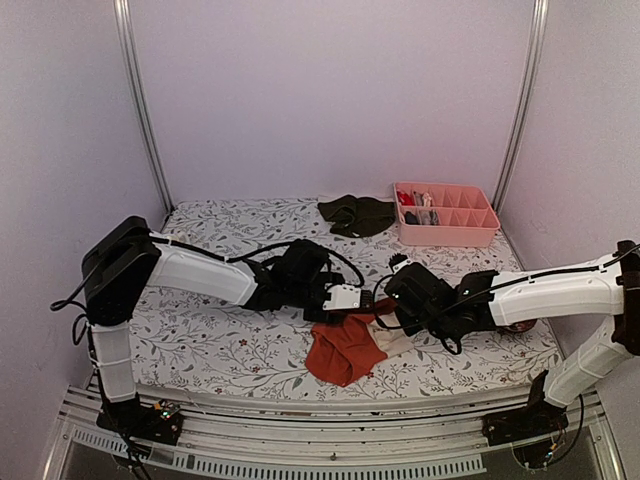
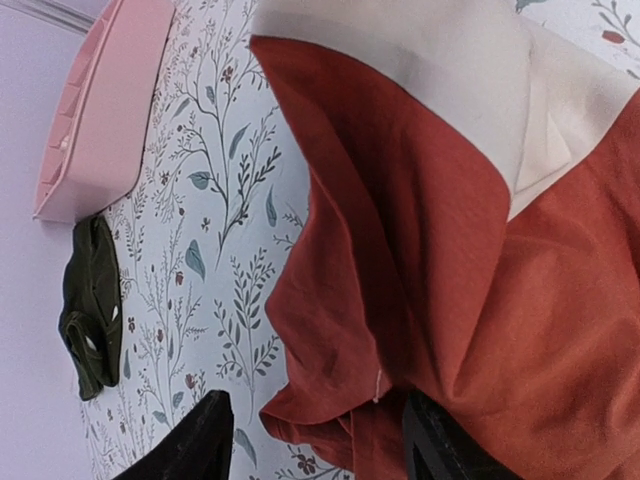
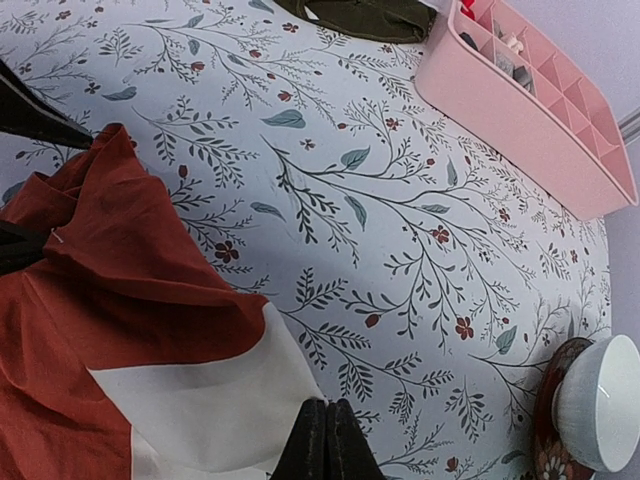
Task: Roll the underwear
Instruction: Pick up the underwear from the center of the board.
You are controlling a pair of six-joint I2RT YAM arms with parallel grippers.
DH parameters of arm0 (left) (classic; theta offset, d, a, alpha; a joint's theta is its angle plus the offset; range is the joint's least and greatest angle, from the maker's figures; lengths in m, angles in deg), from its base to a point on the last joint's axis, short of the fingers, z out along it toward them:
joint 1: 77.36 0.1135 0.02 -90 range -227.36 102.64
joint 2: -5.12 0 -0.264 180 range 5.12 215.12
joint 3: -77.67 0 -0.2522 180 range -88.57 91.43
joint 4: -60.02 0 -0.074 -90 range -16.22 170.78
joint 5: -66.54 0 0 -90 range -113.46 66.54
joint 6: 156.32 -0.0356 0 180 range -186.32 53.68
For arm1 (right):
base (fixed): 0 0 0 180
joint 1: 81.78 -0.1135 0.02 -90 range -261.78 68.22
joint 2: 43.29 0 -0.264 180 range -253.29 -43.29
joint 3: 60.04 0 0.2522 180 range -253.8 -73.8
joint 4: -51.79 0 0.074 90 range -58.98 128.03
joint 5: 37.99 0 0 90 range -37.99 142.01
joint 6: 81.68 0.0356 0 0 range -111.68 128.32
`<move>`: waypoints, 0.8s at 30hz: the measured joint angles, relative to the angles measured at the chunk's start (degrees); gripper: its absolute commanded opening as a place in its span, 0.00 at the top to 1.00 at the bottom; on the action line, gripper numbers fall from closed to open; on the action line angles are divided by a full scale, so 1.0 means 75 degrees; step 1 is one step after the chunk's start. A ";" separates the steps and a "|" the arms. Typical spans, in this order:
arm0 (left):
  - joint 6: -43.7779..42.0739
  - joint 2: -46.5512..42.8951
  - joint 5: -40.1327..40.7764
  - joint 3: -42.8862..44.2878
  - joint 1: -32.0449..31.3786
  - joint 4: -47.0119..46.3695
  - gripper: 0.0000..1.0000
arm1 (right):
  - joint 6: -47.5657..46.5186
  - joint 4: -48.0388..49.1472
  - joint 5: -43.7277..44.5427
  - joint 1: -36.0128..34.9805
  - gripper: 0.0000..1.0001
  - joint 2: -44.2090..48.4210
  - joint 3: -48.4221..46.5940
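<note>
While the left pincer [image 2: 318,430] gapes — red underwear [image 2: 450,300] between — the right pincer [image 3: 322,415] nips the underwear's whitish waistband [image 3: 200,410]

Robot arms: two, the left arm [image 1: 200,275] and the right arm [image 1: 560,290]. Grippers: two, the left gripper [image 2: 315,445] and the right gripper [image 3: 325,440]. Garments: two, comprising one rust-red and whitish garment [image 3: 210,410] and one dark olive garment [image 1: 357,214]. Pink divided tray [image 1: 447,237]: one; the small items in its compartments cannot be counted. White bowl [image 3: 600,400]: one. Patterned plate [image 3: 548,445]: one.
</note>
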 measured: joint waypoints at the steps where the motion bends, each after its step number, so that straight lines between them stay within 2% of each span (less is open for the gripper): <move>1: 0.0009 0.0114 0.0041 0.0047 -0.0017 -0.0035 0.40 | 0.0000 0.0015 0.0000 0.0000 0.98 0.0000 0.0000; 13: 0.0233 0.0516 0.0251 0.0280 -0.0184 -0.0041 0.58 | -0.0090 0.0134 -0.0067 -0.0003 0.98 -0.0015 0.0000; 24: 0.0510 0.0554 0.0233 0.0627 -0.0224 0.0076 0.63 | -0.0198 0.0187 -0.0134 -0.0050 0.98 -0.0073 0.0000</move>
